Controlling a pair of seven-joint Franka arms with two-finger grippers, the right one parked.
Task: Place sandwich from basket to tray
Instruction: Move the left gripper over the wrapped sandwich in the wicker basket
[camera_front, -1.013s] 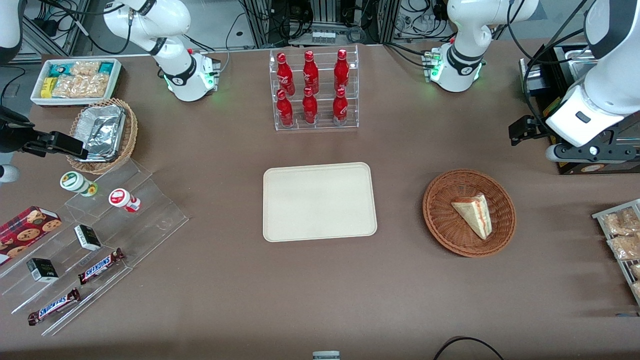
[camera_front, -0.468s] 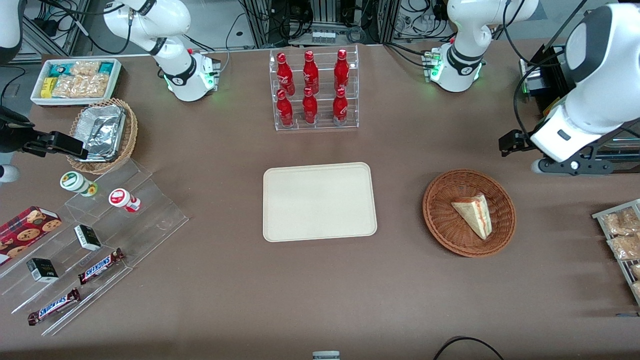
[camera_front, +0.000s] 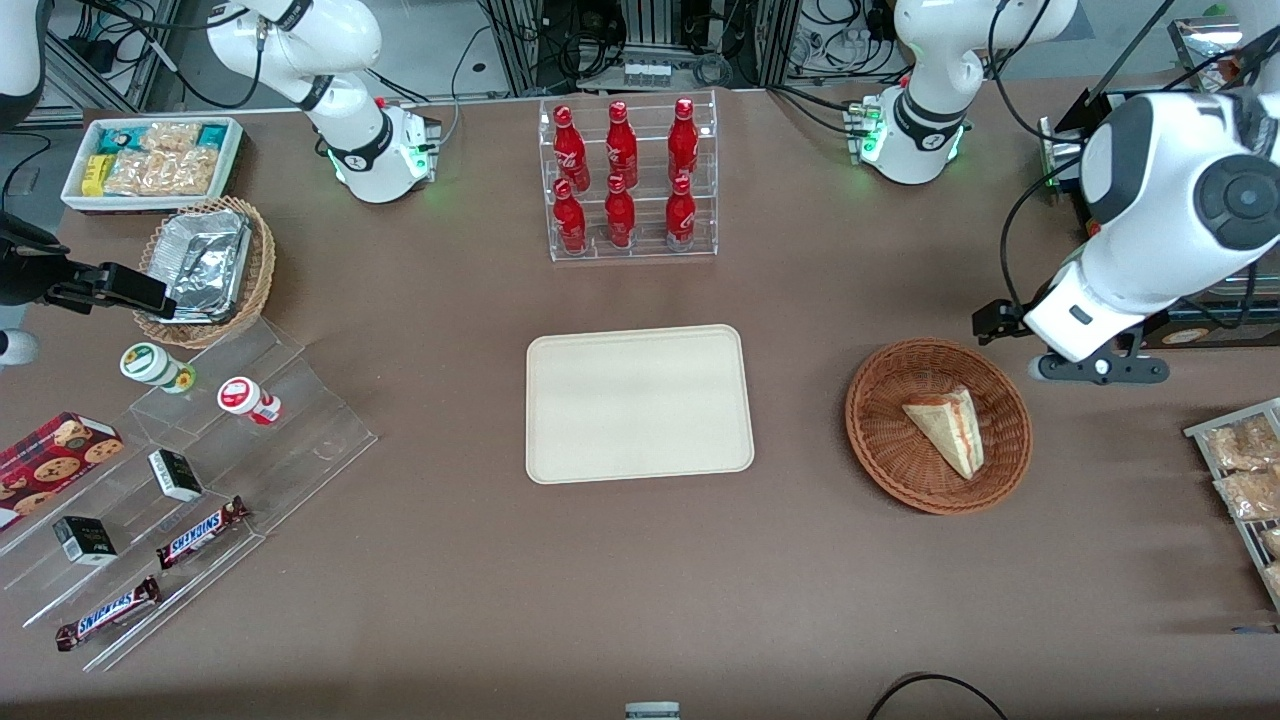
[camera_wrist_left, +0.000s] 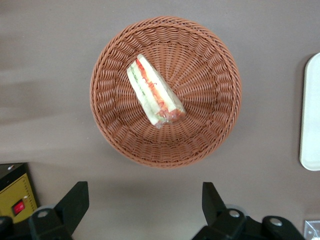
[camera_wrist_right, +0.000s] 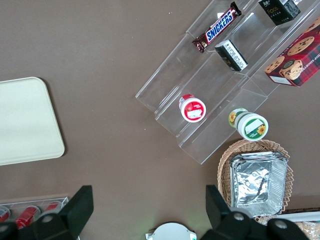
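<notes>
The sandwich (camera_front: 948, 428) (camera_wrist_left: 154, 97), a pale wedge with red and green filling, lies in the round reddish-brown wicker basket (camera_front: 872, 440) (camera_wrist_left: 210, 65). The cream tray (camera_front: 638, 403) (camera_wrist_left: 311, 115) sits flat at the table's middle with nothing on it, a gap of bare table between it and the basket. My left gripper (camera_front: 1100, 368) (camera_wrist_left: 144, 205) hangs above the table just off the basket's rim, toward the working arm's end and slightly farther from the front camera. It is open, and only tabletop shows between its fingers.
A clear rack of red bottles (camera_front: 628, 180) stands farther from the front camera than the tray. A black box (camera_front: 1190, 335) sits close to my arm. Packaged snacks (camera_front: 1245, 470) lie at the working arm's end. A foil-filled tan basket (camera_front: 205, 265) and acrylic steps (camera_front: 230, 450) sit toward the parked arm's end.
My left arm has come down lower over the table, staying almost in place otherwise. The sandwich, basket and tray have not moved.
</notes>
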